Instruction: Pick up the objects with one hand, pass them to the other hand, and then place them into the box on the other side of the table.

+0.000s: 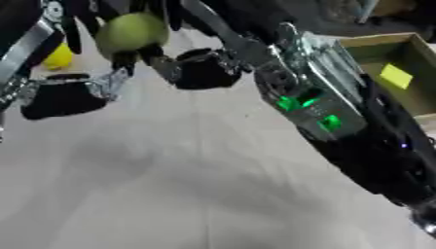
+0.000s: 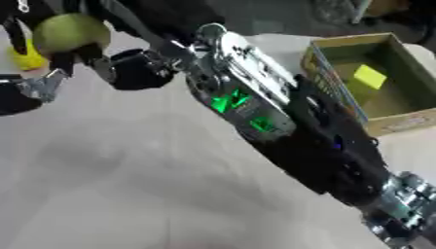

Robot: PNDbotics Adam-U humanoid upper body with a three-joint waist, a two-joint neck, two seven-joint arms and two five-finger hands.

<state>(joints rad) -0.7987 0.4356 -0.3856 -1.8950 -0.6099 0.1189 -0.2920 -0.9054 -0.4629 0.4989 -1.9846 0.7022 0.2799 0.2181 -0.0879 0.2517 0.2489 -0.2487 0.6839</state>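
A yellow-green ball [image 1: 132,31] sits in the upper left of the frame, raised above the white table [image 1: 170,185]. Dark fingers from both hands meet around it. The right hand [image 1: 200,68] reaches in from the lower right along a long black and silver forearm [image 1: 340,126] carrying green lights; its fingers curl against the ball from the right and below. The left hand [image 1: 64,95] enters at the left edge, with fingers rising beside the ball's left side; whether these fingers clasp the ball or only stand next to it cannot be told. A small yellow object [image 1: 58,57] lies on the table at the far left, just beside the left hand. A cardboard box [image 2: 400,119] stands at the upper right of the frame, holding a flat yellow piece [image 2: 370,77] on its floor.
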